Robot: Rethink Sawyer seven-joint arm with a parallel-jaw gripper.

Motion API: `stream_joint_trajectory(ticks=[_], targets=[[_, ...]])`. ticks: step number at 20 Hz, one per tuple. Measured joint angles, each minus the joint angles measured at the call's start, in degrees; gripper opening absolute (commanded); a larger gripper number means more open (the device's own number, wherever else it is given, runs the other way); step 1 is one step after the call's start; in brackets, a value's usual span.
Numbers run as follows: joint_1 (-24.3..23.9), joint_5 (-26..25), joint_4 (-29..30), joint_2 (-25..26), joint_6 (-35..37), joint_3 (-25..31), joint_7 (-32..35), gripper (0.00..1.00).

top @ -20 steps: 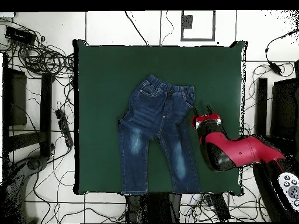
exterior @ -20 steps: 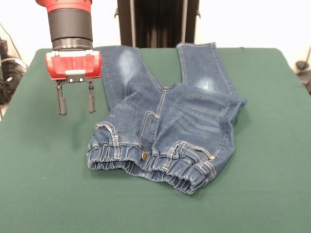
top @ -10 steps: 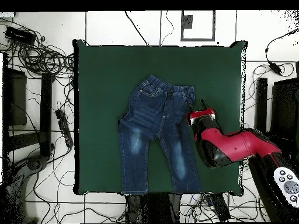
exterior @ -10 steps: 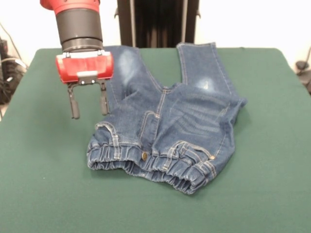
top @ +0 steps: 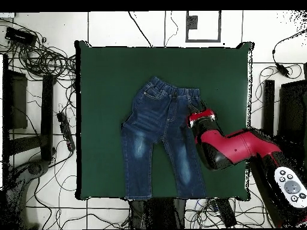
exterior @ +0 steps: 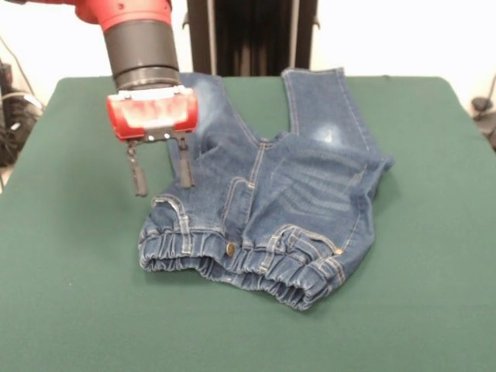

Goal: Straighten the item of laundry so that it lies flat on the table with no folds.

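Note:
The item of laundry, a small pair of blue jeans [exterior: 271,194] [top: 162,135], lies on the green table [exterior: 70,310] [top: 102,78]. Its gathered waistband is bunched toward the front edge in the front view, and both legs run to the far edge. The hip area shows wrinkles, and one side edge is folded in. My gripper [exterior: 160,186] [top: 198,112] hangs open just above the jeans' left hip edge in the front view, one finger over the denim and the other over bare table. Nothing is held.
Cables [top: 36,57] and dark equipment [top: 15,102] lie on the white floor around the table. A black stand [exterior: 252,35] rises behind the table's far edge. Bare green cloth lies left, right and in front of the jeans.
My gripper has moved sideways toward the jeans, from over bare table to the edge of the hip, and has stayed at about the same height. The jeans have not moved.

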Motion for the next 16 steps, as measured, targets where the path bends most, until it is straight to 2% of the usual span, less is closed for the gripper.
stream_joint_trajectory(ticks=[7,11,12,16], targets=[[2.6,0.0,-0.3,2.1,0.0,-0.8,0.0,1.00],[6.2,0.0,-1.4,3.7,0.0,-4.4,0.0,1.00],[8.7,0.0,-2.3,4.5,0.0,-6.9,0.0,1.00],[13.3,0.0,-4.5,5.8,-0.1,-11.6,0.0,1.00]])
